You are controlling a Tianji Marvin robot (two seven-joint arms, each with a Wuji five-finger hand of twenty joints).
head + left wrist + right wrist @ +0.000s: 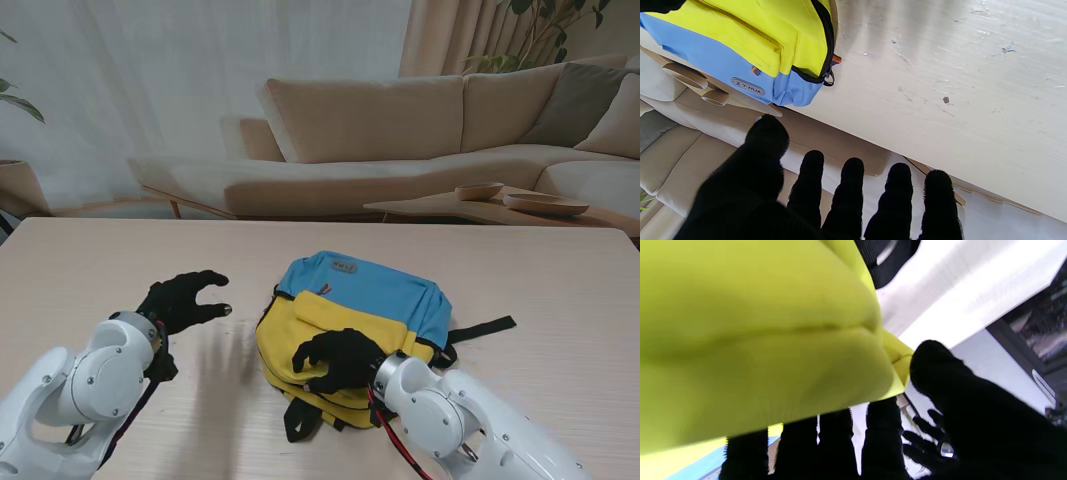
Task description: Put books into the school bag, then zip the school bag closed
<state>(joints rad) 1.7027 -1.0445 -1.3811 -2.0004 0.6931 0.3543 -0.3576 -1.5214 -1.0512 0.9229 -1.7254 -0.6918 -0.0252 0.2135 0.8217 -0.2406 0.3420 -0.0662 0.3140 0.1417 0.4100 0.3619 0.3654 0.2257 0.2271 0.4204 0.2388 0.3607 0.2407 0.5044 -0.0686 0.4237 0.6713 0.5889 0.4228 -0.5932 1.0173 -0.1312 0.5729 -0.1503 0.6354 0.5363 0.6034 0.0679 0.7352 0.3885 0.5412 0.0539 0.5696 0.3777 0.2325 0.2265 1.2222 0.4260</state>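
Note:
The yellow and blue school bag (370, 305) lies flat in the middle of the table, its blue end farther from me. My right hand (338, 360) rests on the bag's yellow near end, fingers curled over the fabric; the right wrist view shows yellow cloth (756, 340) pressed between the fingers and the thumb. My left hand (185, 298) hovers over bare table to the left of the bag, fingers spread, holding nothing. The left wrist view shows the bag (740, 43) with its black zipper (826, 50) along the edge and a pull (829, 78) at the corner. No books are in view.
A black strap (480, 330) trails from the bag toward the right, and another loop (300, 420) lies at the near edge. The pale wooden table (90, 270) ends at its far edge before a beige sofa (400, 130) and a low side table (480, 205).

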